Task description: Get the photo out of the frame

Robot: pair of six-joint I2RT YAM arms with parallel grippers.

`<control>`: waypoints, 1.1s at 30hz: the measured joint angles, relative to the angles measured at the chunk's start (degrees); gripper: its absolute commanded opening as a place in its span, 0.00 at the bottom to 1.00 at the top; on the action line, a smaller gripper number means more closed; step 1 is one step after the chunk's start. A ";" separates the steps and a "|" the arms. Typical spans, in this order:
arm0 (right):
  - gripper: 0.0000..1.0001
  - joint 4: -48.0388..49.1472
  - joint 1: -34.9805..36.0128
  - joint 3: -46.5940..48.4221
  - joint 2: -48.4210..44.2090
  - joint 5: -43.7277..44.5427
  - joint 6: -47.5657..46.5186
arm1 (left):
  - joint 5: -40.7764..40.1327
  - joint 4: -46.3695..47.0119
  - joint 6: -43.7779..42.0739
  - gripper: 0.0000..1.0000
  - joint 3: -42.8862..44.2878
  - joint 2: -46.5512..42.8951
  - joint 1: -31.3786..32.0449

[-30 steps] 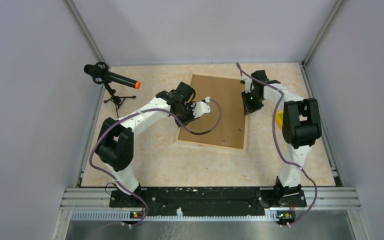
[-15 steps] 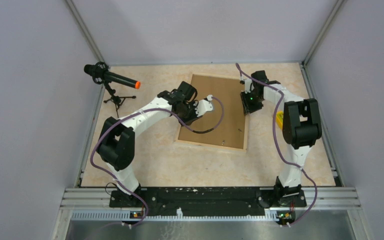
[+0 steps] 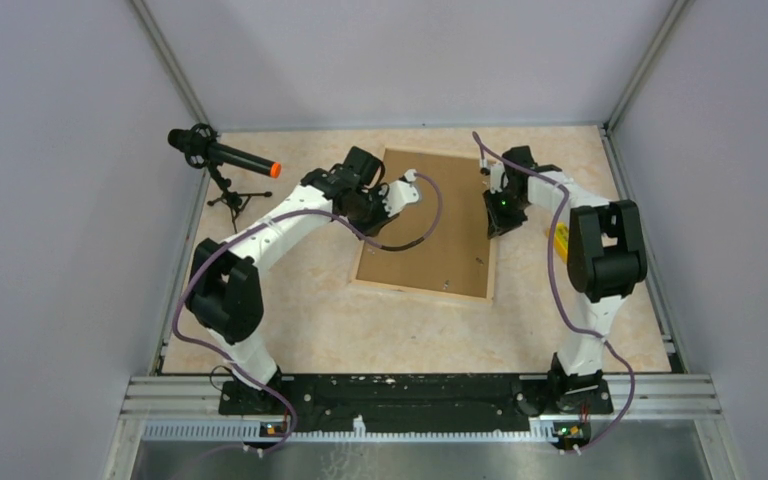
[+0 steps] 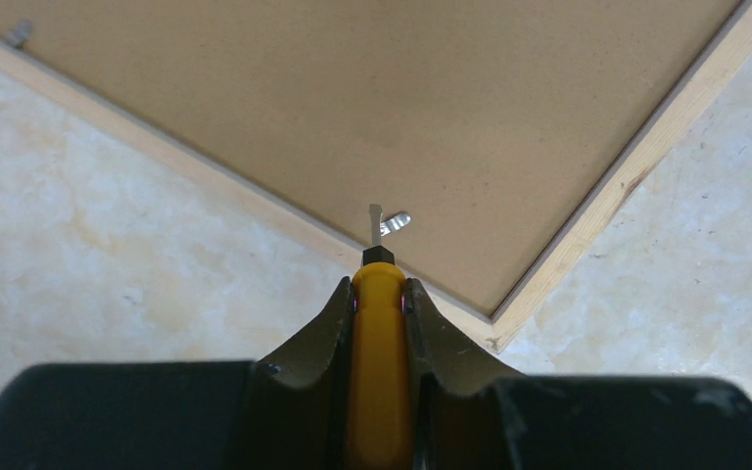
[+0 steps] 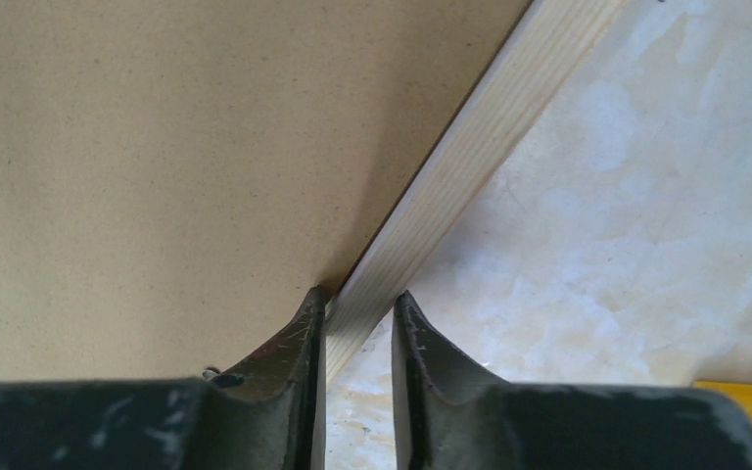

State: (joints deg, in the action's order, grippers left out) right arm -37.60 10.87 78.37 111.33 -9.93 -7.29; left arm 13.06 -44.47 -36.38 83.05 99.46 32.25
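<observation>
The frame (image 3: pixel 455 225) lies face down mid-table, brown backing board up, pale wood edges around it. The photo is hidden beneath the board. My left gripper (image 3: pixel 398 192) hangs over the frame's near left part, shut on a yellow-handled tool (image 4: pixel 379 372). The tool's dark tip points at a small metal tab (image 4: pixel 389 223) near the frame's corner (image 4: pixel 497 333). My right gripper (image 3: pixel 498 213) is at the frame's right edge. In the right wrist view its fingers (image 5: pixel 360 299) straddle the pale wood rail (image 5: pixel 470 147), closed against it, with the brown board (image 5: pixel 157 147) to the left.
A black microphone with an orange tip (image 3: pixel 222 155) stands on a small tripod at the far left. A small yellow block (image 3: pixel 561 238) lies right of the frame, behind the right arm, its corner showing (image 5: pixel 744 401). Another metal tab (image 4: pixel 20 34) sits on the frame's edge.
My left gripper, still holding the tool, has moved farther away along the frame's left side, toward its far corner. The right gripper stays on the frame's right edge.
</observation>
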 measured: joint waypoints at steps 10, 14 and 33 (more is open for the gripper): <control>0.01 -1.62 -0.74 0.00 -0.76 1.46 -7.54 | 0.13 -0.81 2.25 0.00 3.43 -6.05 -2.19; 0.01 -4.02 -3.23 -0.94 -1.77 1.31 -15.80 | 0.09 -1.18 3.23 0.00 3.41 -7.34 -2.25; 0.04 -14.45 4.20 28.41 16.63 2.60 -34.12 | 2.60 -3.15 2.80 0.00 -2.45 -10.69 -2.54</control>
State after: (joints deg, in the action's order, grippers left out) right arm -52.05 15.07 106.78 127.96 -7.33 -41.41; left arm 15.66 -47.62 -33.58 80.60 88.77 29.71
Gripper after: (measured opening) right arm 0.147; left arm 0.237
